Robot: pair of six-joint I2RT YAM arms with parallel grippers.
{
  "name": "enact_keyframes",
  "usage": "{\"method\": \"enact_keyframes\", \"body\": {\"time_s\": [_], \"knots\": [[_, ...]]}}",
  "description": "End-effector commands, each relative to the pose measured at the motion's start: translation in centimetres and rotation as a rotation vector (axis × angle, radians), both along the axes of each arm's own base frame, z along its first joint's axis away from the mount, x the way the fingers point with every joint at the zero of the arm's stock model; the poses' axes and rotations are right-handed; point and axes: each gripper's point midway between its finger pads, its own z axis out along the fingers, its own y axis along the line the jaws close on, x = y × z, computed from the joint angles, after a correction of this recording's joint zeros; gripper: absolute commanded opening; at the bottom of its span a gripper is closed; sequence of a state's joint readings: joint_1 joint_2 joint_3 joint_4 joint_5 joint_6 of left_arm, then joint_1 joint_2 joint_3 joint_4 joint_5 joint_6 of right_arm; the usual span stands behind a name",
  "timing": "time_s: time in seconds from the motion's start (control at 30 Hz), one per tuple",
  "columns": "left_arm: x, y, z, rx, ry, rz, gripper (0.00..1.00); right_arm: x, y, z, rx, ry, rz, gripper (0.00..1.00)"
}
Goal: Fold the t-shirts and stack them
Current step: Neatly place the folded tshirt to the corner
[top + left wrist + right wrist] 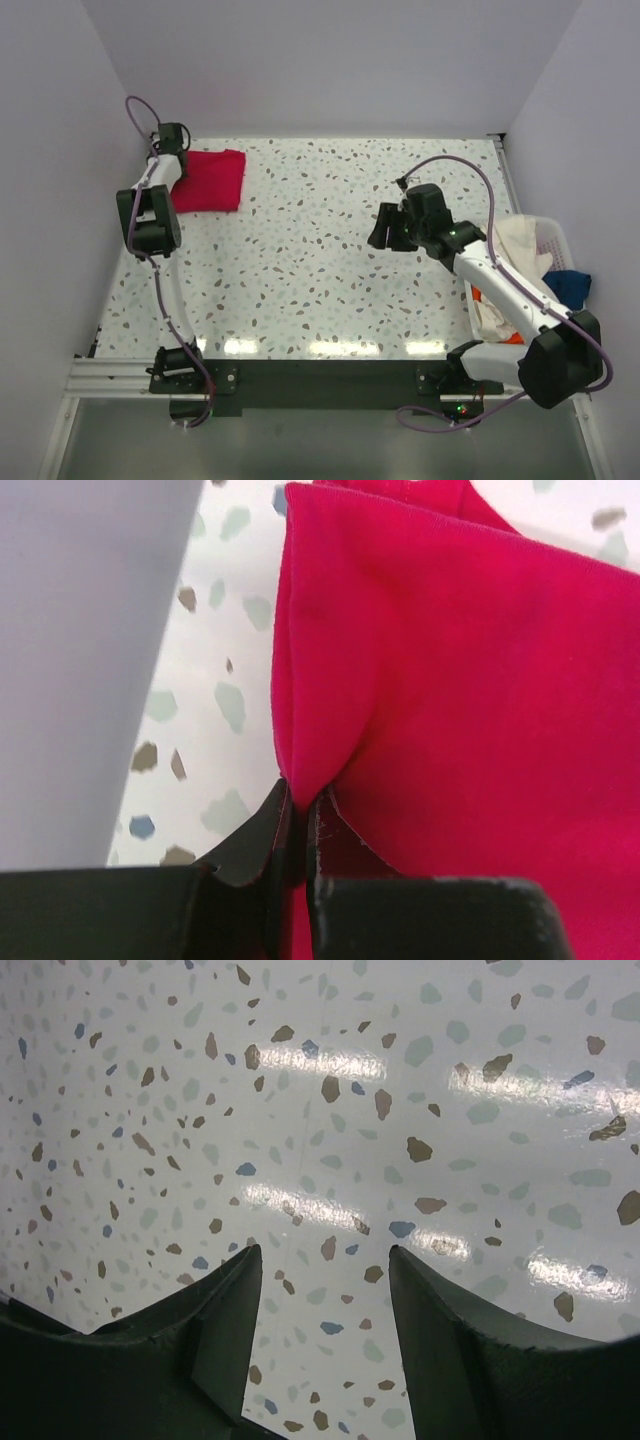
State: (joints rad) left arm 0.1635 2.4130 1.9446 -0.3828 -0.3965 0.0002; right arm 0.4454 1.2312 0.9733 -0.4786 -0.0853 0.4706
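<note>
A folded crimson-red t-shirt [211,180] lies at the far left of the table, close to the left wall. My left gripper [172,150] sits at its far left corner, shut on a pinched fold of the red cloth [300,770]. In the left wrist view the red t-shirt [470,680] fills most of the frame. My right gripper [383,228] hovers over bare table right of the middle, open, with nothing between its fingers [225,1310]. Cream-white [520,245], dark blue [567,285] and orange [510,338] t-shirts lie heaped in the basket at the right.
A white slatted basket [553,232] stands at the table's right edge beside the right arm. Grey walls close in the table on the left [80,660], back and right. The speckled tabletop [300,270] lies between the two grippers.
</note>
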Motion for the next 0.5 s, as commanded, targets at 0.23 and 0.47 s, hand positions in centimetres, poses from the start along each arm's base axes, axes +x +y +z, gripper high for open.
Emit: {"method": "enact_keyframes", "body": {"time_s": [0.23,0.47], "knots": [[3.7,4.7,-0.2,0.028,-0.077,-0.039,0.00,0.5,0.6,-1.5,-0.004,-0.006,0.027,0.57],[5.4,5.7,-1.5,0.013,-0.105,-0.056,0.00,1.0,0.4,-2.7,-0.035,0.015,0.013,0.57]]}}
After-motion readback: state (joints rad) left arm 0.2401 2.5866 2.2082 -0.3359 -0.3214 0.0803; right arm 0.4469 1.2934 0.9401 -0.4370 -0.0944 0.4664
